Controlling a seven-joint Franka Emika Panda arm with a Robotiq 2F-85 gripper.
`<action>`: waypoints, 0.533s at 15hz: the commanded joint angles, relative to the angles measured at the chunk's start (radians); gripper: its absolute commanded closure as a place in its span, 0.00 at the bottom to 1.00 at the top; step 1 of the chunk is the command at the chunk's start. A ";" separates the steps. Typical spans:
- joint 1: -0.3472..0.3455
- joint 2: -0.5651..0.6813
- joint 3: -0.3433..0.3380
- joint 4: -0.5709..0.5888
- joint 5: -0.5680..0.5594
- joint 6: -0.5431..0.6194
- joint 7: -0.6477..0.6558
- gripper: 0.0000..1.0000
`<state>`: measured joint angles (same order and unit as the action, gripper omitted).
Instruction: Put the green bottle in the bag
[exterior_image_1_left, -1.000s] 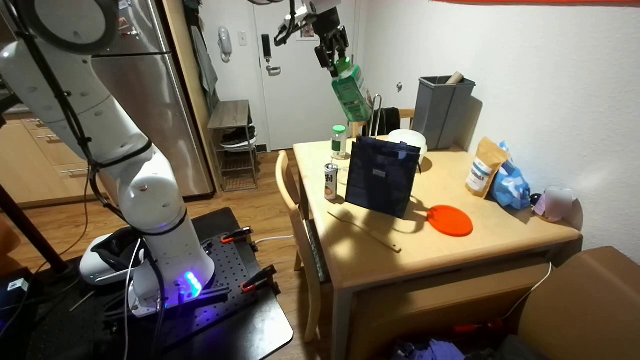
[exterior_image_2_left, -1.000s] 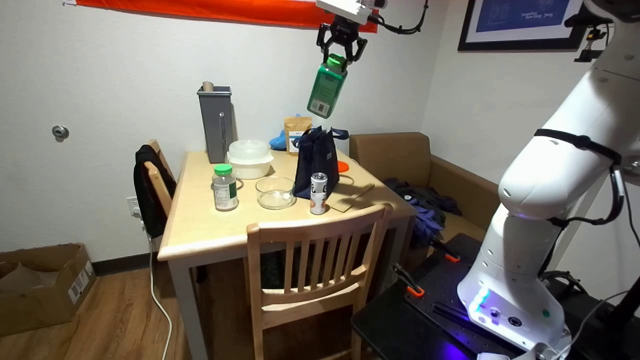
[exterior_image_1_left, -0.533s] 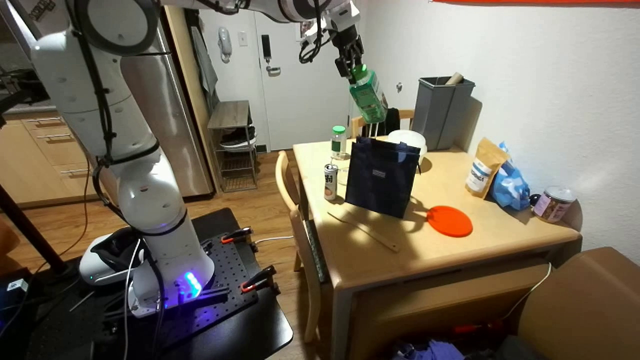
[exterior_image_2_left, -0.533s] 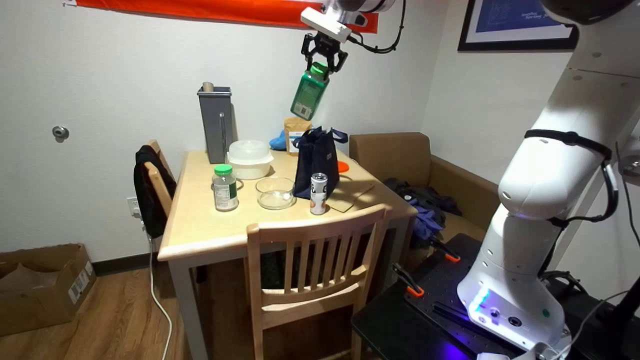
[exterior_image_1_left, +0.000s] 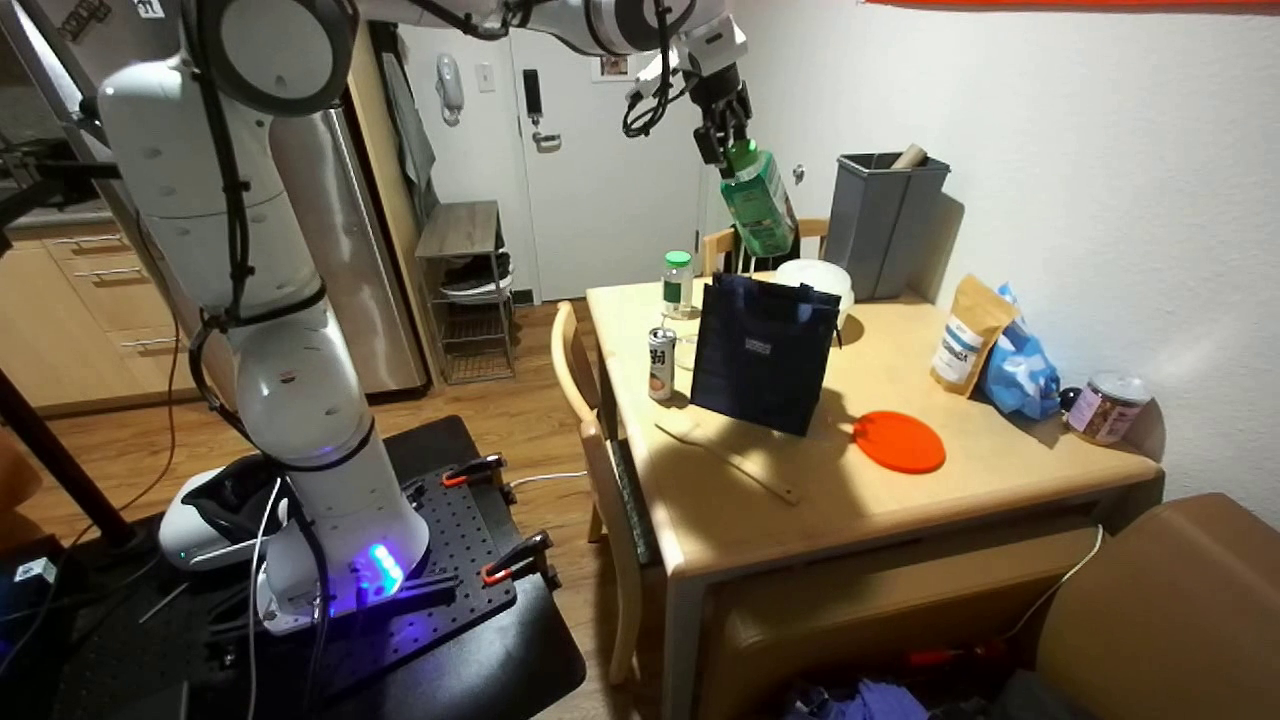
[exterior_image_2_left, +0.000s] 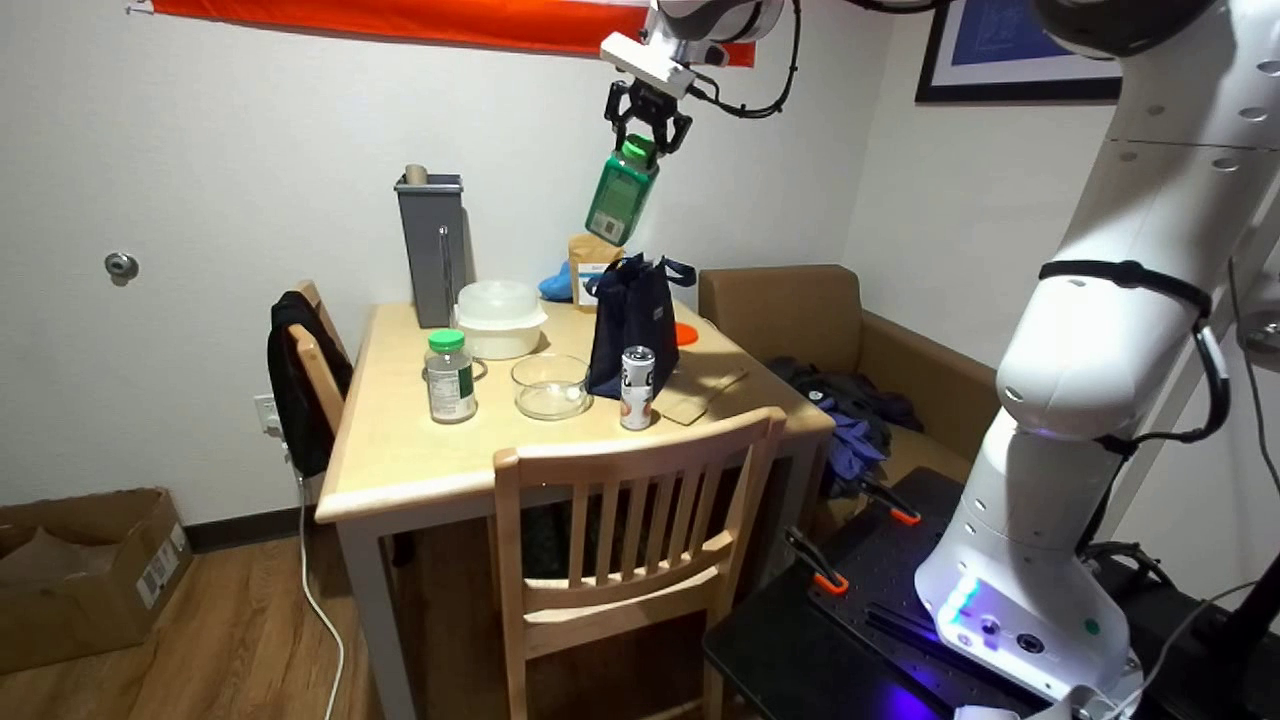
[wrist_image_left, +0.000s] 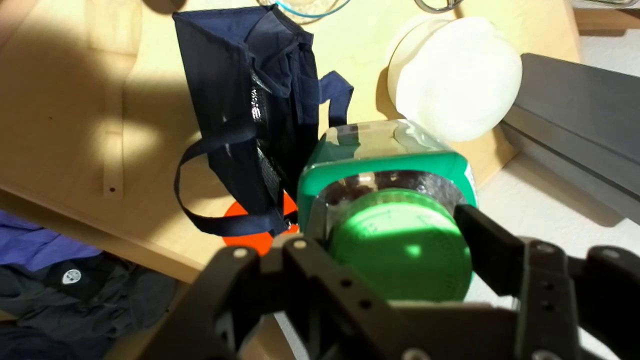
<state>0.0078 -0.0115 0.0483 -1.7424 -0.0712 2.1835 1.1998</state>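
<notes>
exterior views take in, between them, white walls (exterior_image_2_left: 250, 180), a wood floor (exterior_image_2_left: 240, 610), a steel refrigerator (exterior_image_1_left: 350, 250) and a white door (exterior_image_1_left: 600, 200). a brown couch (exterior_image_2_left: 790, 310) stands beside a pale wooden worktop (exterior_image_2_left: 420, 465), while a white robot arm (exterior_image_2_left: 1070, 370) reaches out above it. a slatted wooden chair (exterior_image_2_left: 640, 455) faces the worktop's edge. on the worktop, a tall grey container (exterior_image_1_left: 885, 230) stands well apart from the upright navy bag (exterior_image_1_left: 765, 350), whose mouth gapes upward in the wrist view. a white lidded tub (exterior_image_2_left: 500, 330) sits between them, and a glass bowl (exterior_image_2_left: 550, 395) is just beside the bag. the green bottle (exterior_image_2_left: 622, 205) hangs in the air outside the bag, showing above its rim in both exterior views; whether it is straight over the mouth cannot be told. its long axis is tilted, neither upright nor flat, capped end uppermost; in an exterior view the base (exterior_image_2_left: 608, 236) points down and toward frame left. the jaws are clamped on the capped end from both sides, parted by about its width. in the wrist view the green cap (wrist_image_left: 405, 250) faces the lens and the base points away.
</notes>
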 joint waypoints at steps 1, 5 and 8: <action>0.003 -0.017 -0.011 0.012 -0.003 -0.033 0.026 0.59; 0.001 -0.024 -0.019 -0.010 0.011 -0.041 0.023 0.59; -0.002 -0.028 -0.026 -0.025 0.026 -0.037 0.021 0.59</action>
<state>0.0076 -0.0140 0.0288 -1.7484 -0.0662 2.1589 1.2045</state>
